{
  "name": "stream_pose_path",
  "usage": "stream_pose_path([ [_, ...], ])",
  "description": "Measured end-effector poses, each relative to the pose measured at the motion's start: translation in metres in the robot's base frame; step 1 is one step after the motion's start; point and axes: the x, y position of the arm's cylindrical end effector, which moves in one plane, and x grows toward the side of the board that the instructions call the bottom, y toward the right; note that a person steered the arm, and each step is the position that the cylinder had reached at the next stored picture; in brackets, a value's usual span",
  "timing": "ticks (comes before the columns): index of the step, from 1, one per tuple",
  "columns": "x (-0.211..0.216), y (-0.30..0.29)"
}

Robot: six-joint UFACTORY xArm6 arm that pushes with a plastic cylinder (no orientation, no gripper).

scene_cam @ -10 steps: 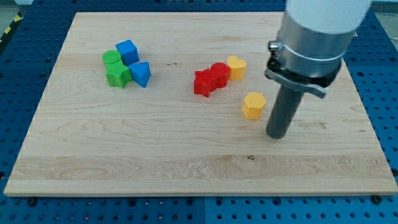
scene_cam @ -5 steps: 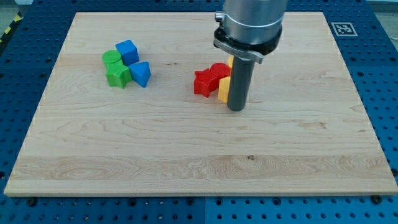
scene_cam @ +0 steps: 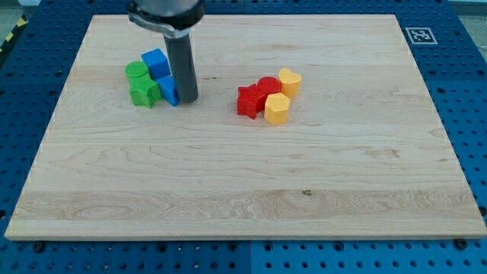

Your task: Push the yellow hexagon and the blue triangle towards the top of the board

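Eight blocks sit on the pale wooden board (scene_cam: 243,183) in two clusters. We count two blue, two green, two red and two yellow.

In the left cluster, toward the far side, a blue cube (scene_cam: 154,62) lies farthest back, with a green cylinder (scene_cam: 136,71) just to its left and a green block (scene_cam: 144,92) of jagged, star-like outline in front of that. The blue triangle (scene_cam: 167,89) is at this cluster's right edge, partly hidden behind our rod. Our tip (scene_cam: 188,99) rests on the board against the triangle's right side, touching it or very nearly so; we carry no pincer, so there is nothing to call wide, narrow or holding.

The second cluster lies right of centre, well apart from the first. A red star-shaped block (scene_cam: 248,100) is at its left, a red cylinder (scene_cam: 267,87) just behind and to the right of it, and a yellow heart-shaped block (scene_cam: 289,81) at the far right end. The yellow hexagon (scene_cam: 276,109) sits at the near right of this group, touching the red pieces.

The board shows light grain and a small dark knot in its near half, and has a square black-and-white marker (scene_cam: 419,35) just off its far right corner. It rests on a blue perforated bench (scene_cam: 472,114) studded with regular holes. A strip of yellow-and-black tape (scene_cam: 11,34) shows at the far left edge.
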Motion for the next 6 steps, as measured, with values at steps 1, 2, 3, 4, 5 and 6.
stream_pose_path([
  [1, 0.007, -0.001],
  [2, 0.046, 0.010],
  [3, 0.049, 0.030],
  [4, 0.043, 0.030],
  [5, 0.031, 0.048],
  [6, 0.030, 0.075],
])
